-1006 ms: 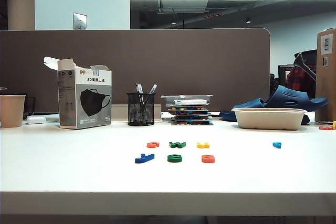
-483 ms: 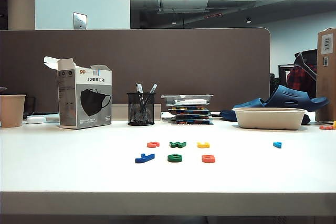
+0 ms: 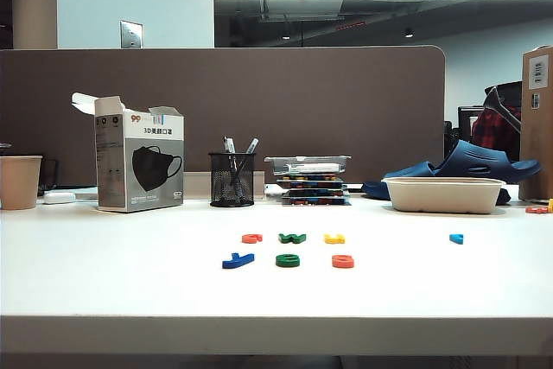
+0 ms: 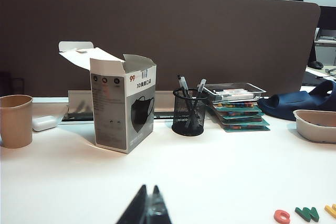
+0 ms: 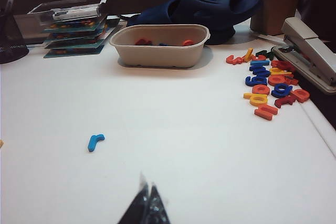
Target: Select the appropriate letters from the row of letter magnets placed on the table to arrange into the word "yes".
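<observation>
On the white table [image 3: 121, 274] three letters lie in a front line: the dark blue one [image 3: 238, 260], the rounded dark green one [image 3: 288, 260] and a red-orange one [image 3: 343, 261]. Behind them lie a red-orange letter [image 3: 251, 238], the green W [image 3: 292, 238], a yellow letter [image 3: 333, 238] and, far right, the light blue letter [image 3: 455, 238]. Neither arm shows in the exterior view. My left gripper [image 4: 149, 188] is shut and empty, hanging near the table's front, short of the letters. My right gripper [image 5: 147, 182] is shut and empty, with the light blue letter [image 5: 95, 141] beyond it.
At the back stand a paper cup [image 3: 19, 182], a mask box [image 3: 138, 166], a mesh pen holder [image 3: 232, 179], stacked trays [image 3: 309, 179] and a beige bowl [image 3: 443, 194]. A heap of spare letters [image 5: 270, 82] and a stapler [image 5: 310, 51] lie at the far right edge.
</observation>
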